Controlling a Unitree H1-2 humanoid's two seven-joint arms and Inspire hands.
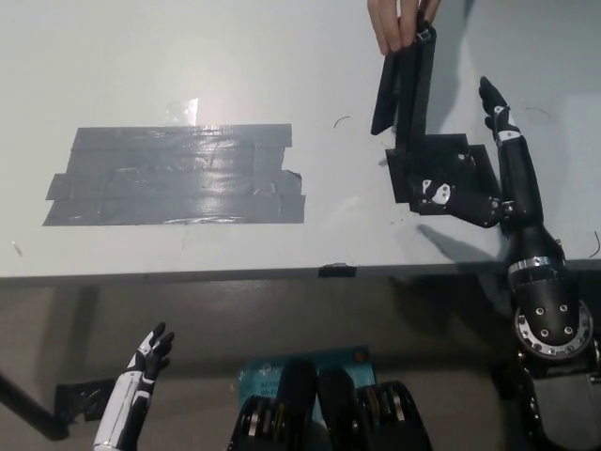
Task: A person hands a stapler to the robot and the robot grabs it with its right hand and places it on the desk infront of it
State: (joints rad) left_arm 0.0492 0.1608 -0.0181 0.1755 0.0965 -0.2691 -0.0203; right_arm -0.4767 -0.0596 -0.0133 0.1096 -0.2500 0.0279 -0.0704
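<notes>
A person's hand [396,21] at the top edge holds a black stapler [406,86] by its upper end, hanging it down over the white desk [235,66]. My black right hand [484,169] is open just right of and below the stapler, fingers spread, one reaching up at the right and the thumb pointing left under the stapler's lower end. It does not touch the stapler as far as I can see. My white left hand [148,355] rests below the desk edge at the lower left, fingers apart.
A black tape square [441,169] lies on the desk under my right hand. A large grey tape patch [178,175] covers the desk's left middle. The desk's front edge [282,272] runs across the picture.
</notes>
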